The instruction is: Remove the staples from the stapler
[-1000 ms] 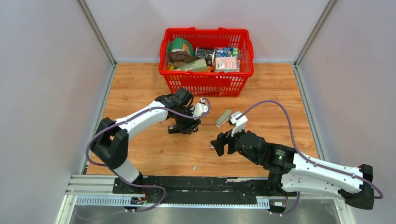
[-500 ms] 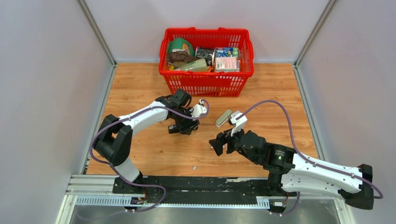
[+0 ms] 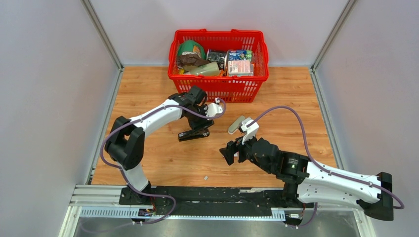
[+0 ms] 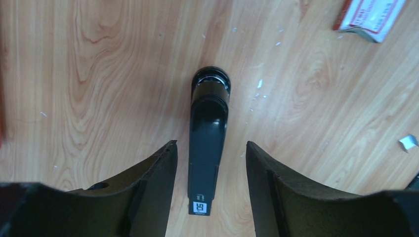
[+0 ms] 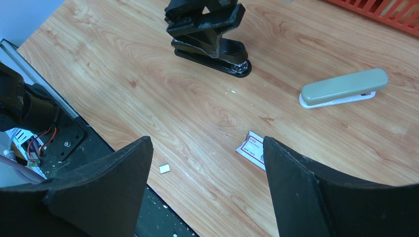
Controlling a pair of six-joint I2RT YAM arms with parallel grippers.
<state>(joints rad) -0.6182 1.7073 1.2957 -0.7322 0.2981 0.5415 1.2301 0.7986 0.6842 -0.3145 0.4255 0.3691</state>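
Status: left gripper [image 4: 209, 148] is spread apart, fingers [image 4: 155, 173] straddling the stapler [image 4: 207, 133] with a gap on both sides. It isn't touching it as far as I can see. The stapler lies flat on the table [image 3: 143, 89], near the middle, at about 7 o'clock from the red basket [image 3: 217, 90]. The right gripper [image 5: 205, 143] is also spread wide with nothing in it, sitting at 4 o'clock from the stapler.

My read is that the step in hand is the left-arm grasp. I'd drop straight down, keep the body centred between the pads and clamp low on the base so the top arm is free to swing up. Squeeze the top and it won't open. Close slowly — it's slim and glossy, so it's likely to skate or twist. Then the right arm can work the lid or magazine.

What I can't make out:
- which end is the hinge
- whether any staples are loaded

In the top view the left wrist covers its own fingertips. The beige stapler [image 5: 343, 88] at 3 o'clock and the small labelled box [image 5: 253, 149] aren't the target — leave them.
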